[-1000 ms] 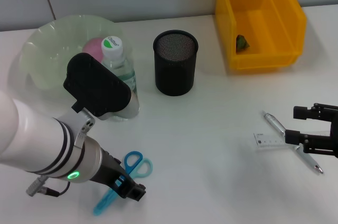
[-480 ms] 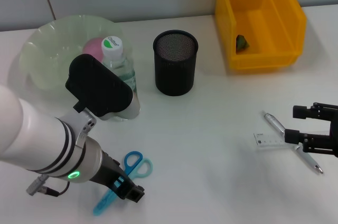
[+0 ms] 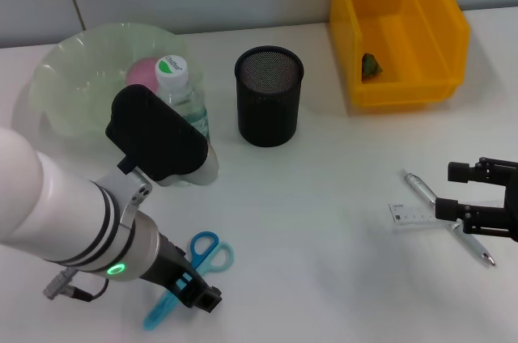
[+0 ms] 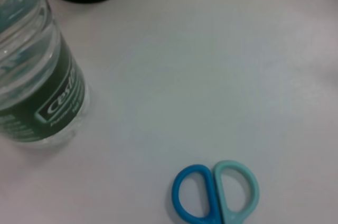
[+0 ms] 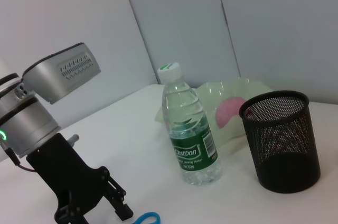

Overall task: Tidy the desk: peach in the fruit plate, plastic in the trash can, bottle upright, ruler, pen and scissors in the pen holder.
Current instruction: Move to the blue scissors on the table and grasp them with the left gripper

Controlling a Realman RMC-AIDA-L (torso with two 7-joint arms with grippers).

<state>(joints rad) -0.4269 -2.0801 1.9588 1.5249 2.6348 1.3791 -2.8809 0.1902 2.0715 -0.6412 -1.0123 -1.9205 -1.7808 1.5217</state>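
Your left gripper (image 3: 202, 294) hangs low over the white worktop (image 3: 324, 222), jaws parted and empty, the blue-and-teal plastic scissors (image 3: 190, 274) lying flat right at their tips, round handle loops just beyond. The clear, green-labelled bottle (image 5: 189, 129) stands upright farther off, beside the black mesh pen holder (image 3: 269, 96). Your right gripper (image 3: 453, 193) hovers jaws apart beside the pen (image 3: 425, 191) and ruler (image 3: 413, 215), holding nothing.

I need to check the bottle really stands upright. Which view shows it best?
The right wrist view: the clear plastic water bottle shows whole, upright on its base, side-on. The head view shows mostly its cap, with the left arm covering its lower body. The left wrist view shows only its labelled lower body.
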